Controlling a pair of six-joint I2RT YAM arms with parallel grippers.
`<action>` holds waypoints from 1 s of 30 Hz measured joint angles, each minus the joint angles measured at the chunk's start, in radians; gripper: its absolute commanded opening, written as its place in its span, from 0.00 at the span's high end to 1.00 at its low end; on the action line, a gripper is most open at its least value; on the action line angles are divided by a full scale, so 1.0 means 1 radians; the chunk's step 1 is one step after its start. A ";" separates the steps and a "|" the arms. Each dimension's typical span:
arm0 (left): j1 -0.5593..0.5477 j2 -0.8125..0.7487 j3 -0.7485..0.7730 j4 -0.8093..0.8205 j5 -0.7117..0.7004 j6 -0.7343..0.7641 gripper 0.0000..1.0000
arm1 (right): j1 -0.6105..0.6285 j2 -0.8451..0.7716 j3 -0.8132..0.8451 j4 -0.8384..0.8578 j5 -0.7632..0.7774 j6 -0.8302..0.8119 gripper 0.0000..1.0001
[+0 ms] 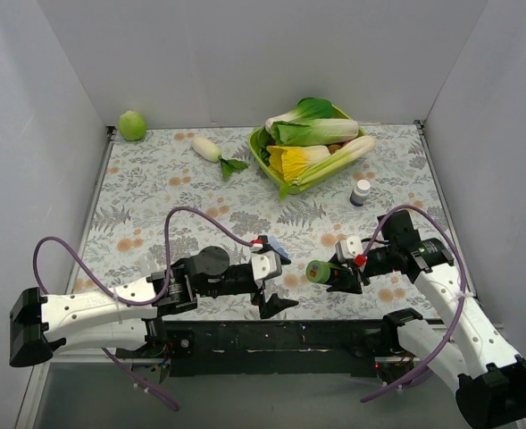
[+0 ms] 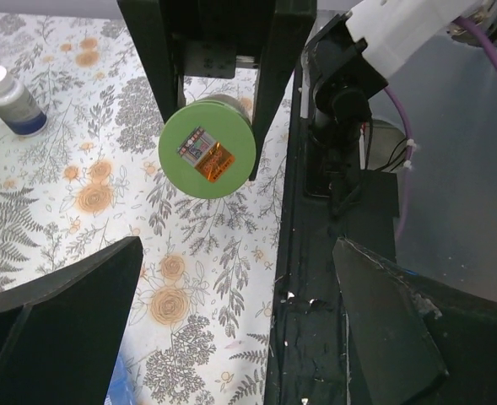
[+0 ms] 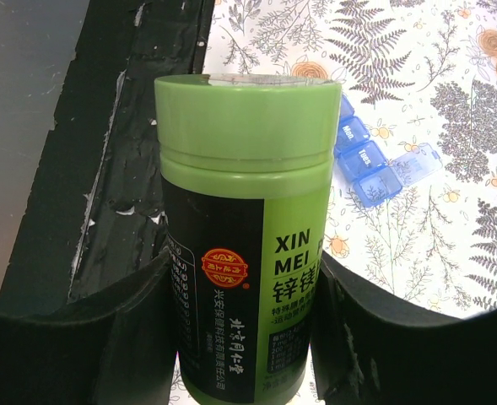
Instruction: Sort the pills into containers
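Observation:
My right gripper (image 1: 332,273) is shut on a green pill bottle (image 1: 318,272) with a black label and holds it on its side above the table's near edge, cap toward the left arm. In the right wrist view the bottle (image 3: 241,228) fills the space between the fingers (image 3: 400,337). The bottle's capped end (image 2: 207,150) faces the left wrist camera. My left gripper (image 1: 283,284) is open and empty, a short way left of the cap. The blue strip pill box (image 3: 368,159) lies on the table beyond the bottle, and is partly hidden by my left wrist in the top view (image 1: 277,250).
A small white bottle (image 1: 361,191) with a dark blue base stands right of centre. A lime-green bowl (image 1: 261,150) of vegetables sits at the back. A white radish (image 1: 207,148) and a green ball (image 1: 132,125) lie at the back left. The black base rail (image 1: 271,338) runs along the near edge.

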State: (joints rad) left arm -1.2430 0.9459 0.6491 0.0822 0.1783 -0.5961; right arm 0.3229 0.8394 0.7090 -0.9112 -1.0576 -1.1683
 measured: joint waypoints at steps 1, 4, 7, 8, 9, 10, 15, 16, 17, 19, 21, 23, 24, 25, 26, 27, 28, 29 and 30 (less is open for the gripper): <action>0.000 -0.007 0.001 0.006 0.008 0.006 0.02 | 0.000 -0.005 0.000 -0.003 0.000 -0.004 0.92; -0.002 -0.039 0.001 0.011 0.028 0.009 0.02 | 0.000 -0.016 0.000 -0.007 0.000 -0.013 0.92; -0.003 -0.069 -0.001 0.026 0.043 0.006 0.02 | 0.000 -0.021 0.000 -0.007 0.000 -0.015 0.92; -0.003 -0.077 -0.002 0.031 0.047 0.005 0.02 | 0.000 -0.022 0.000 -0.007 0.000 -0.015 0.92; -0.003 -0.082 -0.002 0.037 0.050 0.004 0.02 | 0.000 -0.022 0.000 -0.007 0.000 -0.015 0.92; -0.003 -0.084 -0.002 0.044 0.053 0.003 0.02 | 0.000 -0.022 0.000 -0.007 0.000 -0.015 0.92; -0.003 -0.056 -0.001 0.060 0.065 0.005 0.02 | 0.000 -0.022 0.000 -0.007 0.000 -0.014 0.92; -0.003 -0.048 -0.001 0.060 0.066 0.006 0.02 | 0.000 -0.023 0.000 -0.007 0.000 -0.015 0.92; -0.003 -0.039 -0.001 0.060 0.066 0.008 0.02 | 0.000 -0.023 0.000 -0.007 0.000 -0.015 0.92; -0.003 -0.029 -0.001 0.060 0.067 0.011 0.02 | 0.000 -0.024 0.000 -0.008 0.000 -0.015 0.92; -0.003 -0.027 -0.001 0.060 0.067 0.015 0.02 | 0.000 -0.027 0.000 -0.007 0.001 -0.014 0.92; -0.003 -0.027 -0.001 0.061 0.070 0.023 0.02 | 0.000 -0.029 0.000 -0.008 0.001 -0.014 0.92; -0.003 -0.027 -0.001 0.060 0.071 0.026 0.02 | 0.000 -0.029 0.000 -0.008 0.001 -0.014 0.92; -0.003 -0.027 -0.001 0.061 0.073 0.030 0.02 | 0.000 -0.029 0.000 -0.008 0.001 -0.014 0.92; -0.003 -0.027 -0.001 0.061 0.074 0.032 0.02 | 0.000 -0.029 0.000 -0.008 0.001 -0.014 0.92; -0.003 -0.027 -0.001 0.060 0.075 0.034 0.02 | 0.000 -0.029 0.000 -0.008 0.001 -0.014 0.92; -0.003 -0.027 0.000 0.060 0.076 0.036 0.02 | 0.000 -0.029 0.000 -0.008 0.000 -0.014 0.92; -0.003 -0.027 0.000 0.060 0.077 0.038 0.02 | 0.000 -0.029 0.000 -0.008 0.000 -0.014 0.92; -0.003 -0.027 0.001 0.061 0.077 0.039 0.02 | 0.000 -0.029 0.000 -0.008 0.000 -0.014 0.92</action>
State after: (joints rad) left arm -1.2457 0.9192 0.6502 0.1432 0.2558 -0.5568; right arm 0.3233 0.8101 0.7090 -0.9188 -1.0573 -1.1828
